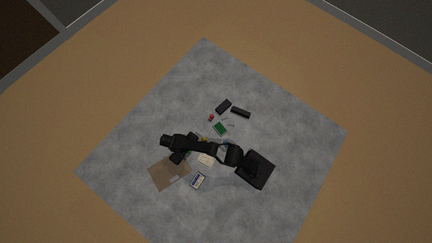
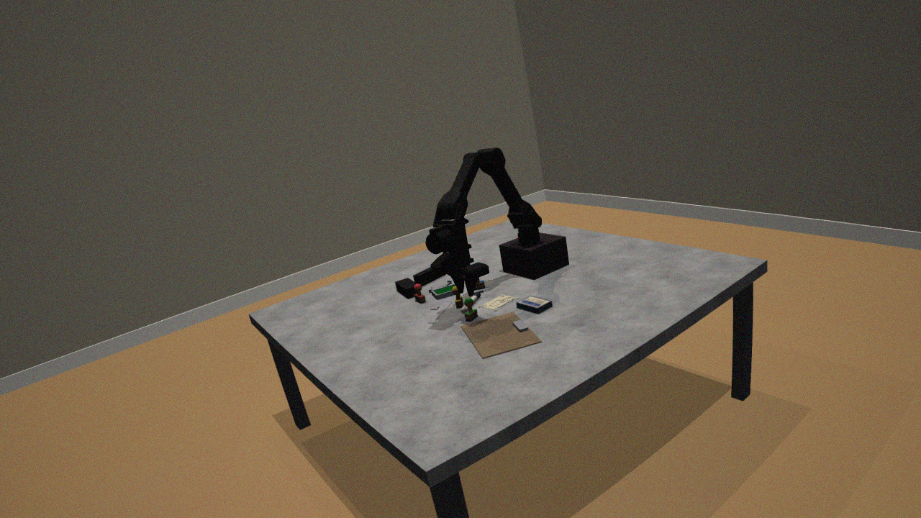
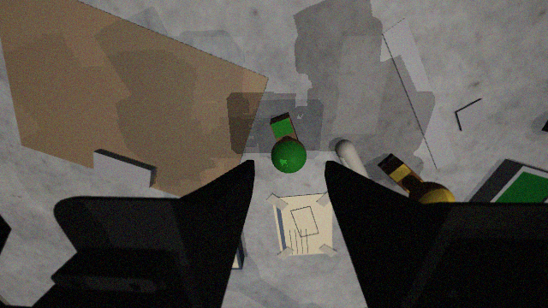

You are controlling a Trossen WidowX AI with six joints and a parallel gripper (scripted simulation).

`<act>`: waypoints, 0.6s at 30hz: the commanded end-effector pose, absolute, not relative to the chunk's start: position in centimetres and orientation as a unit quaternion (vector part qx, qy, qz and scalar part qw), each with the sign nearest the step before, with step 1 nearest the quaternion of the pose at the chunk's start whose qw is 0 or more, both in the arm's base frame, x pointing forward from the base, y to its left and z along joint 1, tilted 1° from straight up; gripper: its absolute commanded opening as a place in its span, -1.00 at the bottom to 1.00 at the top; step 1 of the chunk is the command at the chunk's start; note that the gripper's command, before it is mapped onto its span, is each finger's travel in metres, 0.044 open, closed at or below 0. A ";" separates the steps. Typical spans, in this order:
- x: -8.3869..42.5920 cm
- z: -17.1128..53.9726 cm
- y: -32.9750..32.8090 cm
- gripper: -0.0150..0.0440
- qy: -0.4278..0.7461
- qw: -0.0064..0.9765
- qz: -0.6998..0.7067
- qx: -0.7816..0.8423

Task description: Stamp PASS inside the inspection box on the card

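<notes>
My gripper [image 2: 466, 291] [image 3: 289, 167] is open, its fingertips above and to either side of the green-knobbed stamp [image 1: 189, 152] [image 2: 468, 302] [image 3: 288, 155], with nothing held. That stamp stands upright on the bench beside the brown board; its wording cannot be read. The cream card [image 1: 208, 164] [image 2: 497, 302] [image 3: 326, 218] is taped down at its corners, and its outlined box [image 3: 295, 223] shows no print. The closed stamp pad [image 1: 197, 180] [image 2: 534, 303] has a blue and cream label; only a sliver of the pad [image 3: 241, 257] shows past the left finger in the wrist view.
A white marker [image 3: 351, 156] and yellow-knobbed stamp [image 1: 204, 138] [image 3: 437, 193] are close on the right in the wrist view. The brown board [image 1: 157, 178] [image 3: 163, 85] bears a grey block [image 3: 122, 168]. A red stamp [image 1: 211, 116], blue stamp [image 1: 225, 144], green tray [image 1: 219, 128] and black block [image 1: 223, 107] are farther off.
</notes>
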State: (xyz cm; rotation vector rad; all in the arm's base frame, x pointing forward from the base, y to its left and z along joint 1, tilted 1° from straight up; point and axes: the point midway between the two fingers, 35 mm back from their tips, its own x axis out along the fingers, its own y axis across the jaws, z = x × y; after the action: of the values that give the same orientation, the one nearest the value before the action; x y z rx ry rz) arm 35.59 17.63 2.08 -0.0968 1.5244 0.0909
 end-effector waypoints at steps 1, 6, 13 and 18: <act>35.4 0.8 17.6 0.23 0.695 0.716 0.039 -0.042; 35.4 0.0 17.6 0.23 0.695 0.716 0.039 -0.042; 35.4 -1.2 17.6 0.23 0.695 0.716 0.039 -0.042; 35.4 -2.0 17.6 0.23 0.695 0.716 0.039 -0.042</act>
State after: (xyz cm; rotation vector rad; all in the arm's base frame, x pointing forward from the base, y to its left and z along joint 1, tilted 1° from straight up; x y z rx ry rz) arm 35.72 17.66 -0.91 -0.0954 1.5247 0.0894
